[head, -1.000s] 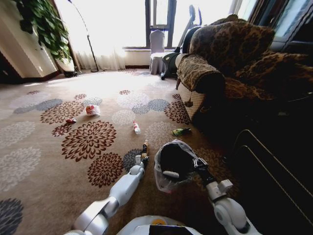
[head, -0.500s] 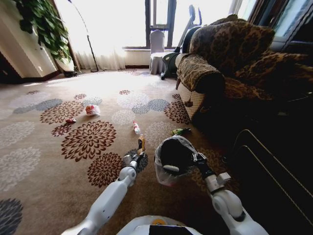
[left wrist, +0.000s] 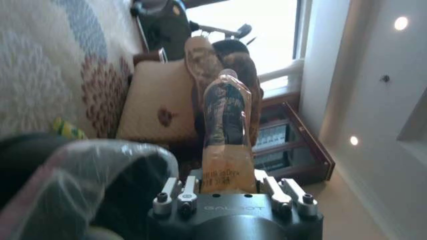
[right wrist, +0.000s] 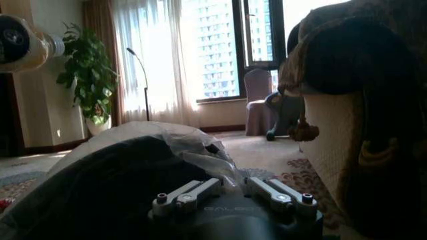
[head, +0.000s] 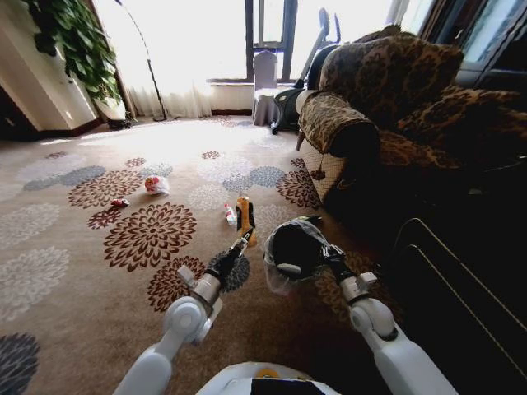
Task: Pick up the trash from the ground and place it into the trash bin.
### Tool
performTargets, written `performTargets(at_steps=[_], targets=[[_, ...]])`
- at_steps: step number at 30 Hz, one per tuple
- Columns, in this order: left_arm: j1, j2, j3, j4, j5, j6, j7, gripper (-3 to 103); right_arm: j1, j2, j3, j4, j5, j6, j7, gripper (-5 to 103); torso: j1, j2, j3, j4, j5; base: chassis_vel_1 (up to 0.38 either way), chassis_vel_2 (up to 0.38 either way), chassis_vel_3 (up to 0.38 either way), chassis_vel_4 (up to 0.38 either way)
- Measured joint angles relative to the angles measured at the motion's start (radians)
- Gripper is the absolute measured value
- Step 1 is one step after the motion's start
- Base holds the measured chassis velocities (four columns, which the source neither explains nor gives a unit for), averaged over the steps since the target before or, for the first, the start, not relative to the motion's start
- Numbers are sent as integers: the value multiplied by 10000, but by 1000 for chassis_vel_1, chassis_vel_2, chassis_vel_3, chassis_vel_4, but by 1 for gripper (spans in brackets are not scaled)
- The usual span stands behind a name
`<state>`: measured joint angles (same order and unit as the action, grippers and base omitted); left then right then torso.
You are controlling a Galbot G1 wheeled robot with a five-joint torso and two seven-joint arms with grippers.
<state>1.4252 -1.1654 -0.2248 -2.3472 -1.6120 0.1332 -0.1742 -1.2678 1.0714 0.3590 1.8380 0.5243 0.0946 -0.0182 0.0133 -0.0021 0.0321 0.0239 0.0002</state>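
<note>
The left gripper [head: 244, 237] grasps an orange drink bottle with a dark label just beside the bag-lined round black trash bin [head: 294, 253], whose rim the right gripper [head: 327, 255] clamps.

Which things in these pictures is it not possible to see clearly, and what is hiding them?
- Inside of the trash bin: head view, hidden by its plastic bag and dark interior.
- Label text on the bottle held by the left gripper: left wrist view, blurred.
- Right gripper fingertips: right wrist view, buried in the bag at the bin's rim.
- Small red item on the carpet: head view, too small to identify.
- Green packet: head view, mostly behind the bin.
</note>
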Motion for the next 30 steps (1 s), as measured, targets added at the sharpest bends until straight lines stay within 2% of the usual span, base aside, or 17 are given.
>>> performTargets(at_steps=[1, 2, 5, 6, 7, 10, 14, 18, 20, 24, 27, 30], targets=[[0, 0, 0, 0, 0, 0, 0, 41, 0, 0, 0, 0, 0, 0, 0, 0, 0, 0, 0, 0, 0, 0, 0, 0, 0], [401, -26, 428, -332, -206, 187, -265, 41, 61, 6, -9, -58, -9, 2, 0, 0, 0, 0, 0, 2, 0, 0, 0, 0, 0], [855, 114, 1260, -487, 20, 418, -297, 41, 51, 27, -12, -74, -40, 8, 0, 0, 0, 0, 0, 4, 0, 0, 0, 0, 0], [855, 114, 1260, -487, 20, 418, -297, 41, 51, 27, -12, -74, -40, 8, 0, 0, 0, 0, 0, 4, 0, 0, 0, 0, 0], [877, 27, 1710, -356, 42, 523, -415, 41, -38, 67, 0, -34, -78, 31, -1, 0, 0, 0, 0, 1, 2, 0, 0, 0, 0], [627, -428, 2182, 187, -167, 546, -905, 41, -267, 99, 43, 143, -190, 45, -1, 0, 0, 0, 1, 1, -1, 0, 0, 0, 0], [598, -663, 2644, 755, 39, 465, -1101, 41, -471, 81, 133, 366, -239, 48, -1, 0, 0, 0, 1, 1, 2, 0, 0, 0, 0], [400, -1001, 2818, 1264, 118, 184, -1210, 41, -563, 27, 215, 545, -237, 48, 0, 0, 0, 0, 1, 1, -1, 0, 0, 0, 0], [208, -1379, 2789, 1541, -111, -112, -1253, 41, -618, -2, 235, 600, -236, 48, 1, 0, 1, 0, 2, 1, 0, 0, 0, 0, 0], [112, -1603, 2787, 1689, -209, -307, -1295, 41, -645, 2, 235, 608, -247, 48, 1, 0, 0, 0, 1, 1, 0, 0, 0, 0, 0], [2, -1837, 2806, 1922, -384, -559, -1055, 40, -668, 55, 204, 582, -288, 48, 1, 0, 0, 0, 1, 2, 0, 0, 0, 0, 0], [-45, -1882, 2794, 1952, -554, -659, -755, 51, -689, 76, 197, 555, -303, 48, 0, 0, 1, 0, 1, 3, -1, 0, 0, 0, 0]])
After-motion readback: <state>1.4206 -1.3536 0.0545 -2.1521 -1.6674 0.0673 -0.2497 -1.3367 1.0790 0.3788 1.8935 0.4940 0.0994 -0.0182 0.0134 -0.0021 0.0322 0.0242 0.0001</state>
